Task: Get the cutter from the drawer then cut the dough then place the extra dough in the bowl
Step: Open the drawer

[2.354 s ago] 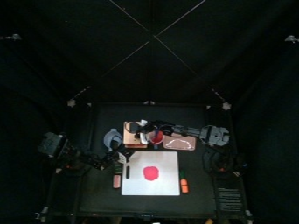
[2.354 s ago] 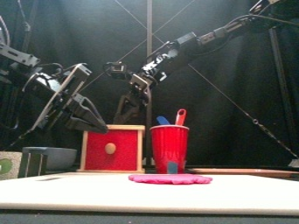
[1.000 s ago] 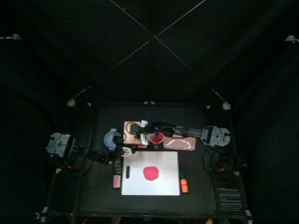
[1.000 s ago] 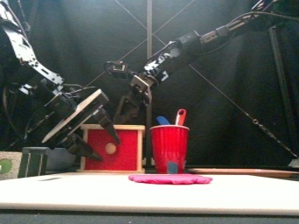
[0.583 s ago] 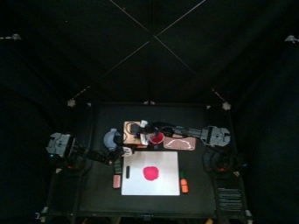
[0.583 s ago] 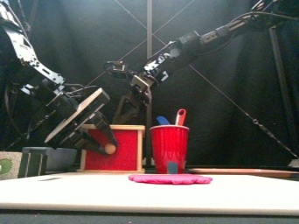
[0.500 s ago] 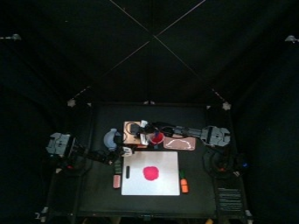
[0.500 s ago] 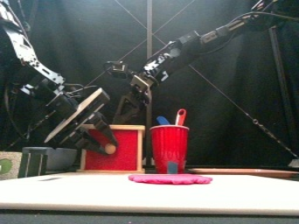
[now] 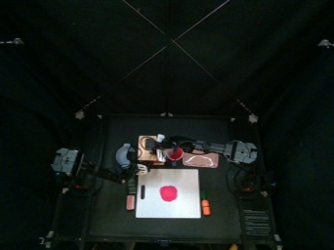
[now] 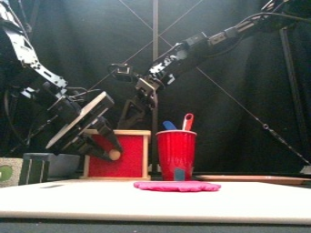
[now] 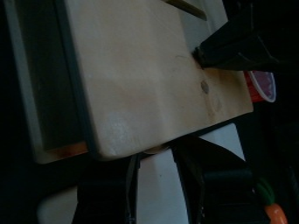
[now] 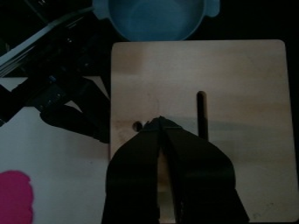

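The left claw (image 10: pixel 102 146) hangs with its jaws apart just in front of the red drawer front (image 10: pixel 131 146) of the wooden box (image 9: pixel 150 146), which sits at the white board's (image 9: pixel 189 180) 11 o'clock. The right claw (image 12: pixel 158 128), jaws together, touches the box top. The dough (image 9: pixel 167 191) lies on the board, at 6 o'clock from the red cup (image 9: pixel 174 153).

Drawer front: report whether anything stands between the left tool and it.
Nothing visible does. The left tool is close in front of the red drawer front. The red cup stands beside the wooden box, out of the way.
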